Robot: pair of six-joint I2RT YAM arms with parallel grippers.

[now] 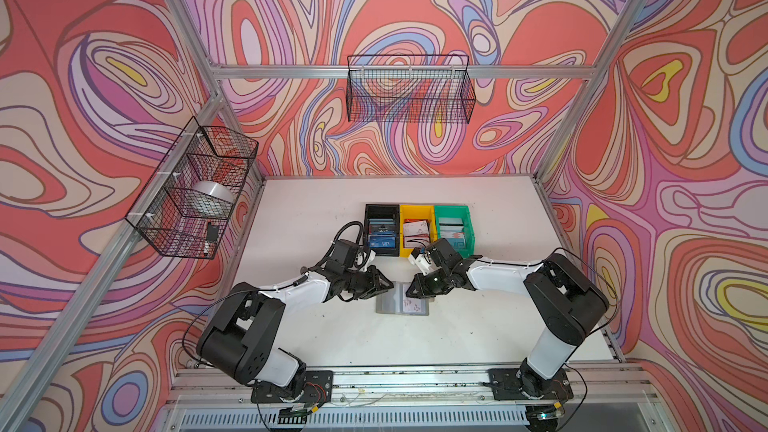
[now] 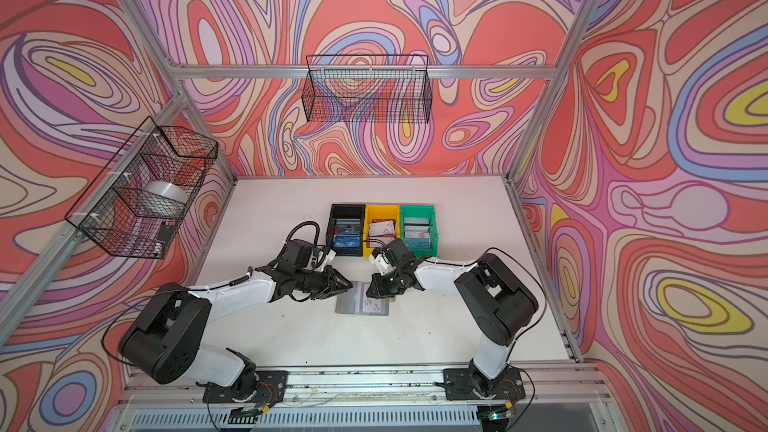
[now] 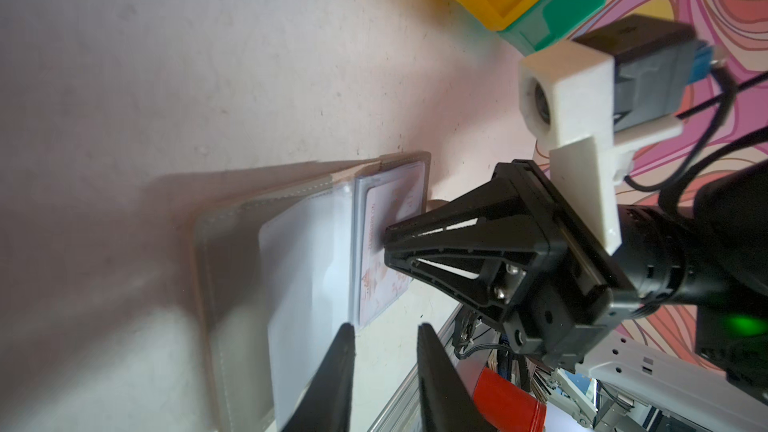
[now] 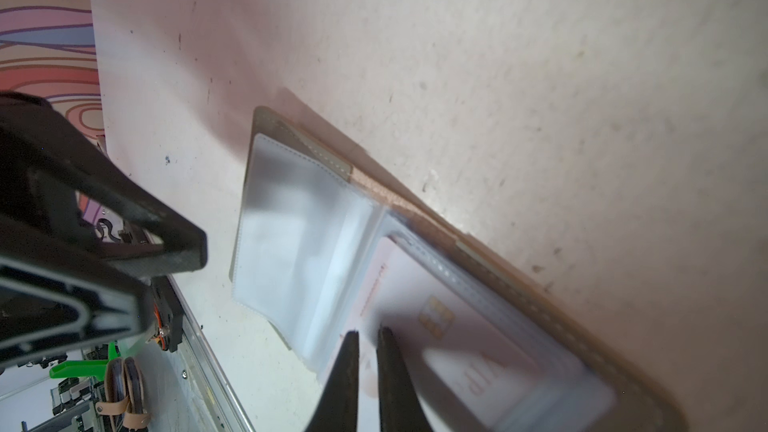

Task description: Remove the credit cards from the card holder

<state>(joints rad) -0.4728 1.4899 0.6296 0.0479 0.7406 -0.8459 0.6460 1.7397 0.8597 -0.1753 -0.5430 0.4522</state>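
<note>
Card holder: the card holder (image 1: 390, 306) (image 2: 348, 306) (image 3: 232, 268) (image 4: 266, 126) lies open and flat on the counter (image 1: 311, 326), about midway between its left and right edges and nearer the front edge than the bins.
Credit card: one white credit card (image 1: 416, 306) (image 2: 375, 306) (image 3: 384, 284) (image 4: 411, 280) with red marks sits in the clear sleeve on the holder's half toward the counter's right edge.
Left gripper: the left gripper (image 1: 388, 284) (image 2: 351, 283) (image 3: 385, 328) is at the holder's other half. Its fingers are partly apart and nothing shows between them.
Right gripper: the right gripper (image 1: 409, 290) (image 2: 369, 293) (image 3: 386, 238) (image 4: 368, 330) has its tips down on the card's page. The fingers are drawn close with a thin gap, and I cannot tell whether they pinch the card or sleeve.
Bins: a black bin (image 1: 380, 206), a yellow bin (image 1: 415, 211) and a green bin (image 1: 453, 211) stand side by side toward the far edge, with cards inside.
</note>
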